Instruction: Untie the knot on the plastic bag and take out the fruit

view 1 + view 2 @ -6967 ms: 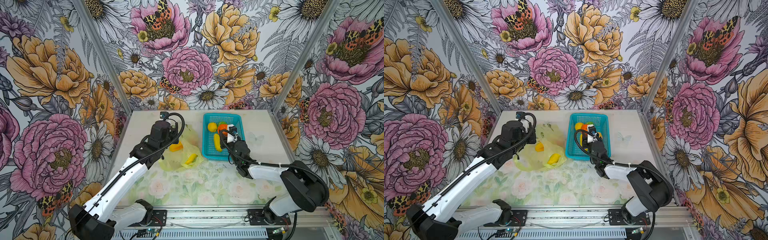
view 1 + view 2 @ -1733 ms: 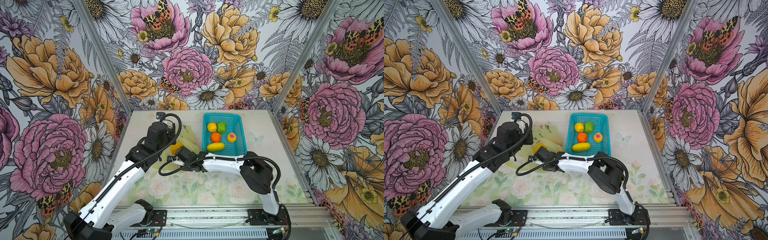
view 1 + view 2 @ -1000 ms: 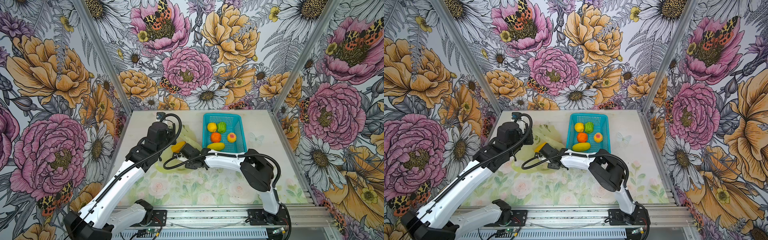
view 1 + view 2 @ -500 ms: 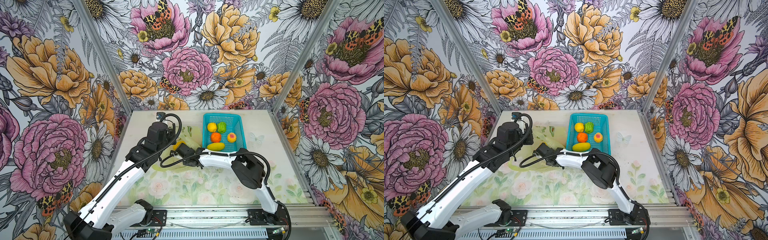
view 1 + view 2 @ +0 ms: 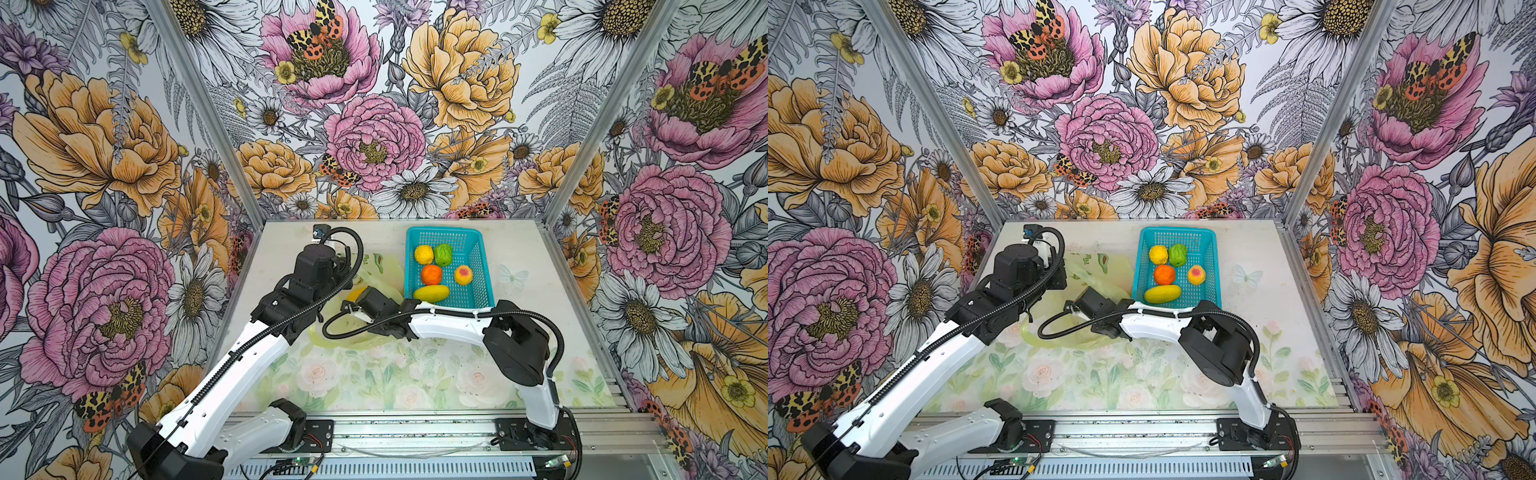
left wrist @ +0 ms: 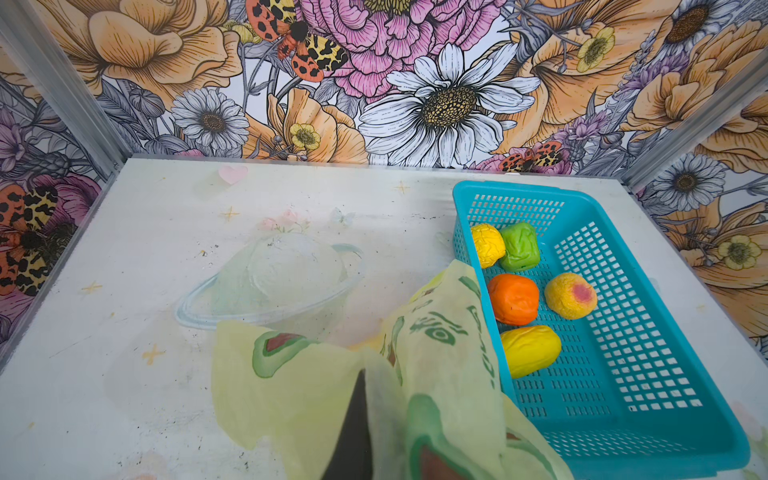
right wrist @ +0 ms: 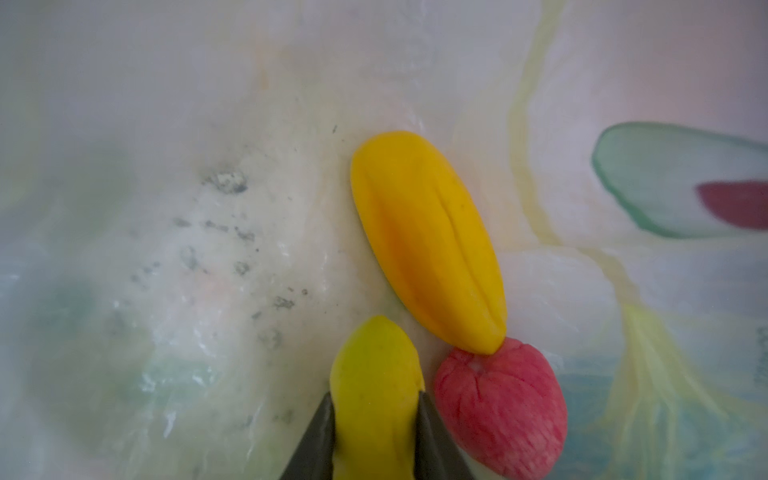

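The right arm has swung away from the basket and reached across the middle, and its wrist is now drawn back slightly in the mouth of the plastic bag compared with half a second ago. The right gripper has narrowed and its fingers now press both sides of a greenish-yellow fruit, so it is grasping it.

The left gripper is clenched on a fold of the bag, holding the thin film up like a tent. The bag lies on the table just beside the basket's near-left corner.

Five fruits already sit in the basket. Inside the bag, a long yellow fruit lies just beyond the held one, its tip touching a pink-red fruit. So the step in hand looks like emptying the bag, piece by piece.

Next comes a clean withdrawal: the gripper must draw back through the opening without snagging film, then carry across to the basket. The pink-red fruit sits right against one finger and could get dragged along.

In both top views the right gripper is hidden under its own wrist and the bag. The knot cannot be made out anywhere; it is presumably undone. Only one finger of the left gripper shows.
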{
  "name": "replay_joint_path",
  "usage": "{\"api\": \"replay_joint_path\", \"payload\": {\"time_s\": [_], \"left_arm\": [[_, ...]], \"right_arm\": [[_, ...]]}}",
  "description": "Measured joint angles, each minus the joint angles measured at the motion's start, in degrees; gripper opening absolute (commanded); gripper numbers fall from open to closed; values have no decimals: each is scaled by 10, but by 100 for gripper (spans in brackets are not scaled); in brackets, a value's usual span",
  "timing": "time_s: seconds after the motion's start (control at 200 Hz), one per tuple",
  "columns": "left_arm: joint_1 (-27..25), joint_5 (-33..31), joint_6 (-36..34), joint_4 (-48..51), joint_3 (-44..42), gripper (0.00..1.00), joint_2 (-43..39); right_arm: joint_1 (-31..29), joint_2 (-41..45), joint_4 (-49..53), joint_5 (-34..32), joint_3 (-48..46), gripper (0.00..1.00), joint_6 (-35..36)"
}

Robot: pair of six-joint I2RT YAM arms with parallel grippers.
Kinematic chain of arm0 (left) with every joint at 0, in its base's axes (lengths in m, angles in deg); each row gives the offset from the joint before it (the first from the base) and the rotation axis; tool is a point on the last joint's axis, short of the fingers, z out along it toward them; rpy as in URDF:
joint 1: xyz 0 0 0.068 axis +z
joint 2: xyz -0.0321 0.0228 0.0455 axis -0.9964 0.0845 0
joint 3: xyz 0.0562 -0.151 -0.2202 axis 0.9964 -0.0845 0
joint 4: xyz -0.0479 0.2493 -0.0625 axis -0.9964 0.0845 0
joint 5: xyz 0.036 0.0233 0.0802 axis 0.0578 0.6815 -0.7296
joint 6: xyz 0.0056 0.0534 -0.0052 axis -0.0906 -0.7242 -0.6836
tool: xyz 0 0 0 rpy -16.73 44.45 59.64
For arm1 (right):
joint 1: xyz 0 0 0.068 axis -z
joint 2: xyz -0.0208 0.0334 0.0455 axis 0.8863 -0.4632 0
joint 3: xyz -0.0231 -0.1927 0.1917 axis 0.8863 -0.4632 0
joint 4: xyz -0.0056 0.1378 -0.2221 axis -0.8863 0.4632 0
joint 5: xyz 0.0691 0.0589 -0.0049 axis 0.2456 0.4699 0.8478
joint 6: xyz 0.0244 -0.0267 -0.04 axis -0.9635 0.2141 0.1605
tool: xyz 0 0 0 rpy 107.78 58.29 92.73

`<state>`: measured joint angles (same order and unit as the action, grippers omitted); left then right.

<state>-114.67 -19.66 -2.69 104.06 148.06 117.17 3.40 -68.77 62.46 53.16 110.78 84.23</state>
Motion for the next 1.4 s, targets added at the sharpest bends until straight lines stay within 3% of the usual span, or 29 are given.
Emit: {"api": "replay_joint_path", "payload": {"time_s": [0.385, 0.706, 0.921, 1.141, 1.401], "left_arm": [[0, 0, 0, 0, 0, 0, 0], [0, 0, 0, 0, 0, 0, 0], [0, 0, 0, 0, 0, 0, 0], [0, 0, 0, 0, 0, 0, 0], [0, 0, 0, 0, 0, 0, 0]], "right_arm": [[-8, 163, -118, 103, -134, 9, -8], [-8, 248, -193, 203, -208, 4, -35], [-7, 381, -281, 247, -309, 0, -72], [24, 510, -395, 231, -404, 0, -132], [110, 583, -462, 102, -455, 0, -223]]}}
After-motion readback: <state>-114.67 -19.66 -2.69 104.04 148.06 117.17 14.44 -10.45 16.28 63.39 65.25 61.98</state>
